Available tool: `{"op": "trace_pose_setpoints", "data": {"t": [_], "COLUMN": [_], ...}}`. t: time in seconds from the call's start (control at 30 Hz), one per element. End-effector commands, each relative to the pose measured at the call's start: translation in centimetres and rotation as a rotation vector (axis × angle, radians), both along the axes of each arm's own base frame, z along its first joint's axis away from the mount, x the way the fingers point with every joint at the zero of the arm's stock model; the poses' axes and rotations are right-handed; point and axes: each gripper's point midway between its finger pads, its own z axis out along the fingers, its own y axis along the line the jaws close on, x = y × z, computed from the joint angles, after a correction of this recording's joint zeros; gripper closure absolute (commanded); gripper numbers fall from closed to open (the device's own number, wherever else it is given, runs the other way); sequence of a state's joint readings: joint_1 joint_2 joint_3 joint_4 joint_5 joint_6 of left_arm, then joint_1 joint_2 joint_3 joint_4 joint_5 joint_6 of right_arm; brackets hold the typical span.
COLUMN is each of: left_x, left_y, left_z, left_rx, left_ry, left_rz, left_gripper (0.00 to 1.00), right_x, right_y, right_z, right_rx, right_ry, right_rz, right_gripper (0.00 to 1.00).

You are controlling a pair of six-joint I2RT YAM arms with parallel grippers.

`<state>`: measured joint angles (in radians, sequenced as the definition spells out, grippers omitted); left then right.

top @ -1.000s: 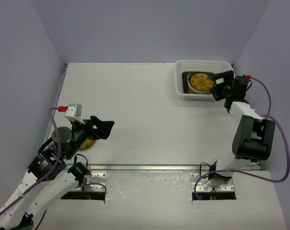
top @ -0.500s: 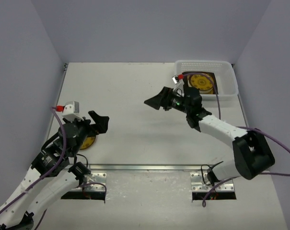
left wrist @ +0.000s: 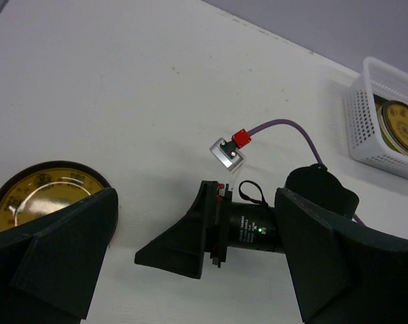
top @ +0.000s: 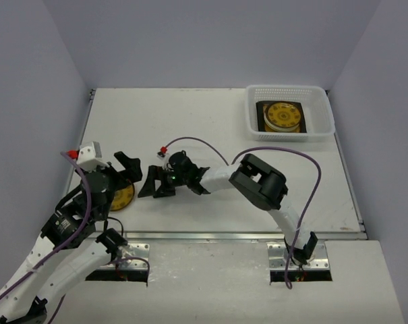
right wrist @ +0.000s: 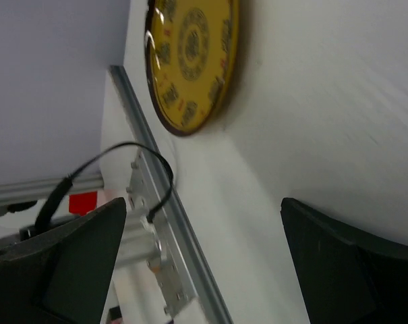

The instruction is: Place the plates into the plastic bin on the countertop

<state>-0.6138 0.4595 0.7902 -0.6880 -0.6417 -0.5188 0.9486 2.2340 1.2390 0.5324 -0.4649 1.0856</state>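
A round brown-gold patterned plate [top: 122, 198] lies on the white countertop [top: 210, 128] at the near left. It also shows in the left wrist view [left wrist: 45, 196] and the right wrist view [right wrist: 190, 61]. My left gripper [top: 126, 174] is open and empty, high above the plate's far edge. My right gripper [top: 154, 187] is open and empty, stretched low across the countertop, just right of that plate; it also shows in the left wrist view [left wrist: 180, 243]. The plastic bin [top: 323, 115] at the far right holds a square dark-rimmed amber plate [top: 280, 116].
A metal rail [top: 210, 235] runs along the countertop's front edge, close to the round plate, and shows in the right wrist view [right wrist: 170, 229]. Grey walls enclose the left, back and right sides. The right arm's purple cable [top: 204, 145] loops over the middle.
My right arm has swung from the bin across the countertop to the near left, beside the round plate. My left gripper has drawn back a little to the left.
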Motion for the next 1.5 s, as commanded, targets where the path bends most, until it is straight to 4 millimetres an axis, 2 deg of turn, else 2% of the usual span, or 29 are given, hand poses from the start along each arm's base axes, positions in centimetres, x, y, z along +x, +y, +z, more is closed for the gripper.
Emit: {"op": "trace_pose_setpoints", "data": {"t": [0.0,0.07,0.17,0.23,0.27,0.37,0.57,0.6,0.67,0.77,0.83,0.9,0.97,1.0,1.03,1.07,1.1,1.13,1.17,1.2,1.23,1.27,1.3,1.37,1.43,1.47], "left_x": [0.0,0.2,0.5,0.8,0.9,0.9,0.8,0.8,0.8,0.7,0.7,0.8,0.9,1.0,1.0,1.0,1.1,1.1,1.2,1.2,1.2,1.3,1.3,1.3,1.3,1.3], "left_y": [3.0,3.3,3.7,3.5,3.3,3.2,2.8,2.7,2.6,2.4,2.1,1.7,0.7,0.2,-0.1,-0.4,-0.5,-0.6,-0.8,-0.9,-1.1,-1.3,-1.4,-1.6,-1.7,-1.7], "left_z": [-0.2,-0.6,-1.1,-1.4,-1.3,-1.1,-0.5,-0.3,-0.3,-0.2,-0.1,0.1,0.2,0.3,0.3,0.2,0.1,0.0,0.0,-0.1,-0.2,-0.2,-0.2,-0.1,-0.1,-0.2], "left_rx": [0.014,0.028,0.059,0.071,0.070,0.062,0.037,0.033,0.031,0.029,0.026,0.021,0.016,0.015,0.016,0.018,0.021,0.022,0.024,0.027,0.028,0.028,0.028,0.029,0.028,0.028], "left_ry": [0.019,0.038,0.080,0.094,0.089,0.077,0.039,0.032,0.029,0.023,0.018,0.007,-0.009,-0.017,-0.019,-0.016,-0.012,-0.009,-0.006,-0.003,0.000,0.000,-0.001,-0.001,-0.003,-0.003], "left_rz": [0.192,0.226,0.259,0.244,0.233,0.218,0.174,0.171,0.161,0.146,0.124,0.100,0.036,0.007,-0.013,-0.031,-0.036,-0.040,-0.047,-0.056,-0.063,-0.073,-0.081,-0.093,-0.099,-0.100], "left_gripper": [0.00,0.00,0.00,0.00,0.00,0.00,0.00,0.00,0.00,0.00,0.00,0.00,0.00,0.00,0.00,0.00,0.00,0.00,0.00,0.00,0.00,0.00,0.00,0.00,0.00,0.00], "right_x": [1.7,2.2,2.3,2.8,3.2,3.9,3.9,3.8,3.7,3.9,3.8,4.7,7.4,8.5,9.4,10.3,12.0,14.7,16.6,17.6,17.9,20.2,21.6,23.2,23.8,23.9], "right_y": [3.5,4.9,6.2,6.0,5.9,5.3,5.7,5.5,5.7,4.8,3.2,1.7,-1.8,-3.8,-6.1,-8.9,-11.8,-15.8,-19.8,-22.9,-23.5,-29.0,-33.4,-40.4,-46.8,-49.3], "right_z": [-3.8,-3.6,-6.1,-7.9,-8.2,-9.3,-10.8,-10.5,-9.7,-4.6,-2.9,0.5,6.3,8.5,9.1,8.9,10.1,10.8,12.1,13.5,13.6,14.7,15.1,15.3,14.5,14.2], "right_rx": [-0.110,-0.098,-0.150,-0.191,-0.198,-0.244,-0.273,-0.262,-0.236,-0.163,-0.152,-0.105,-0.029,0.000,-0.002,-0.020,-0.009,-0.011,0.001,0.019,0.016,-0.005,-0.018,-0.029,-0.021,-0.016], "right_ry": [0.044,0.050,0.067,0.082,0.084,0.079,0.100,0.099,0.089,0.012,-0.038,-0.067,-0.117,-0.140,-0.145,-0.134,-0.132,-0.122,-0.114,-0.110,-0.111,-0.108,-0.093,-0.042,0.043,0.079], "right_rz": [-0.075,-0.084,-0.117,-0.174,-0.199,-0.253,-0.238,-0.240,-0.236,-0.235,-0.231,-0.248,-0.318,-0.354,-0.393,-0.438,-0.499,-0.595,-0.681,-0.746,-0.766,-0.911,-1.030,-1.234,-1.442,-1.520], "right_gripper": [0.01,0.06,0.11,0.22,0.29,0.39,0.80,0.92,1.00,1.00,1.00,1.00,1.00,1.00,1.00,1.00,1.00,1.00,1.00,1.00,1.00,1.00,1.00,1.00,1.00,1.00]}}
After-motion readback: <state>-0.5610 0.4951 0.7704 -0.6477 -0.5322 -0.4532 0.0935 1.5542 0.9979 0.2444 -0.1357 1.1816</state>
